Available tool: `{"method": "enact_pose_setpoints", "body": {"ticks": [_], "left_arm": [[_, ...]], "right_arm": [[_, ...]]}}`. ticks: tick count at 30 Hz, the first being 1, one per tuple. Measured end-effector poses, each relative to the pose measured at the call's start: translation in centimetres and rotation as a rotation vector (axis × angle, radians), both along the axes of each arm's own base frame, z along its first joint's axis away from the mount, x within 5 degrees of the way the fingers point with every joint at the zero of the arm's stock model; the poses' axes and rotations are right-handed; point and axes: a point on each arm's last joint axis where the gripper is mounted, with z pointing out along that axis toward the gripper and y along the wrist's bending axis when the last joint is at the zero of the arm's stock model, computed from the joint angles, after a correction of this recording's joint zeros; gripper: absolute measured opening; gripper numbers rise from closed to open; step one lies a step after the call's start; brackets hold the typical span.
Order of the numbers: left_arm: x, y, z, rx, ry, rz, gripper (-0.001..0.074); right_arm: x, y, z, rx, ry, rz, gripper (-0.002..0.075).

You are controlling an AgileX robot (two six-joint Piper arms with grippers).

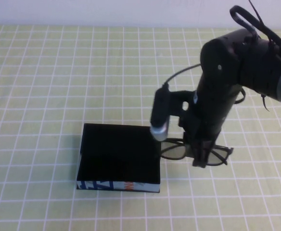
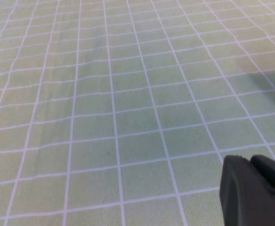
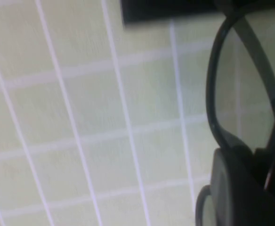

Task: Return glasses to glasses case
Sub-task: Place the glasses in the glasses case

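We are at the pick-up step: our right gripper [image 1: 201, 161] is lifting the glasses [image 1: 179, 150] off the table [image 1: 44, 86] just right of the case [image 1: 119, 156], and its fingers look clamped on the frame near the bridge. Next, we judge, comes a short carry left over the open case. The arm hides much of the frame. Our left gripper [image 2: 255, 193] shows only an edge, but it is shut and empty.
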Motion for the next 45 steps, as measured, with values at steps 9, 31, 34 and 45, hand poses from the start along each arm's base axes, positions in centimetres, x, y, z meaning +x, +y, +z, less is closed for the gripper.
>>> {"method": "enact_pose_setpoints", "body": {"ticks": [9, 31, 34, 45], "left_arm": [[0.0, 0.0, 0.0, 0.000, 0.000, 0.000, -0.0002], [0.0, 0.0, 0.0, 0.000, 0.000, 0.000, -0.0002], [0.0, 0.0, 0.0, 0.000, 0.000, 0.000, -0.0002], [0.0, 0.0, 0.0, 0.000, 0.000, 0.000, -0.0002]], "right_arm": [[-3.0, 8.1, 3.4, 0.108, -0.076, 0.098, 0.0044], [-1.4, 14.2, -3.0, 0.012, -0.062, 0.165, 0.0044], [-1.3, 14.2, -3.4, 0.006, -0.056, 0.163, 0.0043], [-1.2, 14.5, -4.8, -0.007, -0.027, 0.155, 0.0043]]}}
